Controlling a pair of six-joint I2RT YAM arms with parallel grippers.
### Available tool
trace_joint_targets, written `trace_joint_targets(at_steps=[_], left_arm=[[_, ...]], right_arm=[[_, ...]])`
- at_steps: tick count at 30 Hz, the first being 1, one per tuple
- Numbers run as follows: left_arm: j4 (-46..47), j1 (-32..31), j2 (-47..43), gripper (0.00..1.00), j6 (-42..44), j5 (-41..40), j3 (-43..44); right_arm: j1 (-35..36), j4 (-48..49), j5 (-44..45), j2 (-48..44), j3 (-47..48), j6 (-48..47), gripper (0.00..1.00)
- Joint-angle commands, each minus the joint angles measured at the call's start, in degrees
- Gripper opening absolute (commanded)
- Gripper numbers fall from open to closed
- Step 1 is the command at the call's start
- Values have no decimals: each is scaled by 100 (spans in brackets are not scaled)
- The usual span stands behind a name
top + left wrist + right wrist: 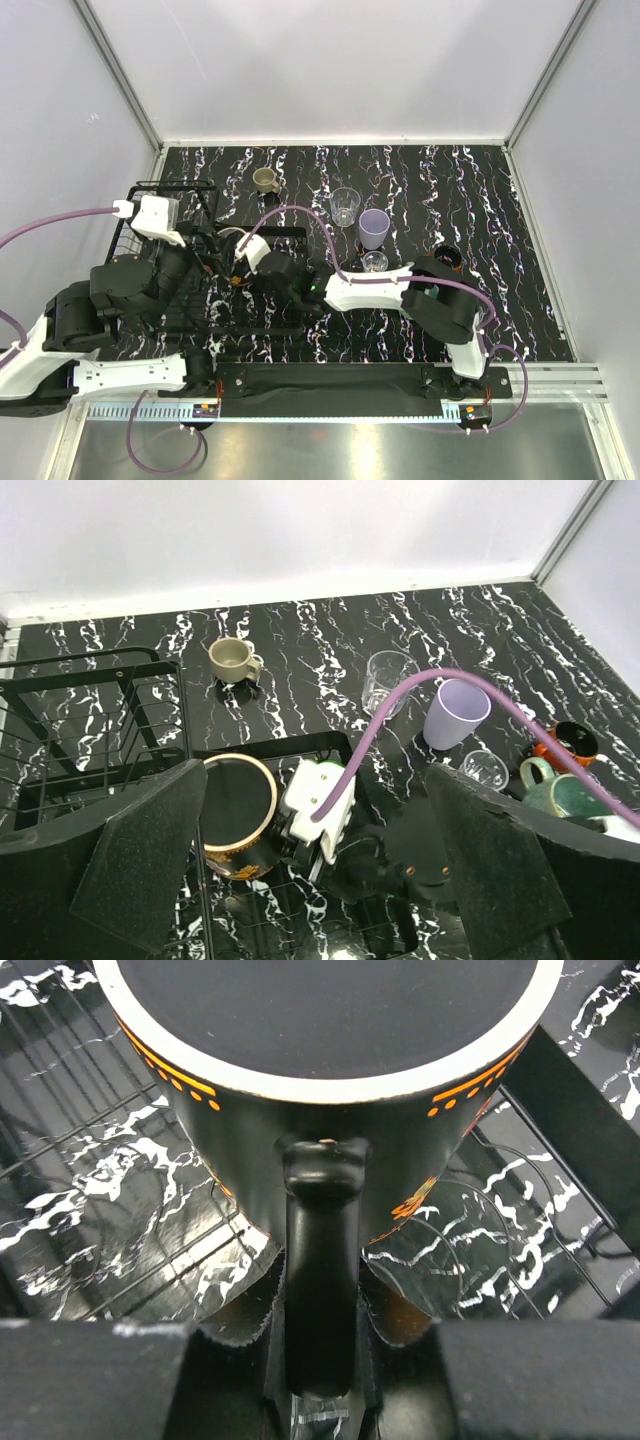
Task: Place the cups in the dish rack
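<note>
Currently being catalogued, by descending size:

Surface (480,190): black, white-veined, carrying everything listed.

Dish rack (160,190): black wire, sitting at the left side, with its raised basket on the left and its flat tray on the right.

Left tool (316,780): hanging over the rack with its fingers spread wide, gripping nothing.

Right tool (320,1360): reaching across to the tray and clamping the handle of the dark mug (320,1080).

Dark mug: standing mouth-up over the tray's wires, beside the basket. Whether its base is touching them cannot be told.

Cups waiting on the surface, right of the rack or behind its tray: lavender cup (374,228), tall glass (345,205), olive mug (265,180), teal mug (565,795), red cup (447,257), small glass (374,262).

Handling note, as a judgement: the mug should be settling level on the wires before the fingers are parting. The right tool should then be backing straight off along the handle, keeping clear of the left tool.
</note>
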Motion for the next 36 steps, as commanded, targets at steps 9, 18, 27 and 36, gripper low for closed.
trace_joint_targets(at_steps=[9,18,27,36], left_arm=[[735,-14,-167,99,352,-189,-485],[1193,-5,-19,99,756,-39,-751],[1492,48,403,99,1170,92,-539],[966,92,571,99,993,154,-137]], right_arm=[[-16,2457,829,554,725,-598,0],[-174,2422,688,924,1016,-317,0],[-226,2290,345,828,594,78,15],[-209,1801,-7,303,164,796,71]])
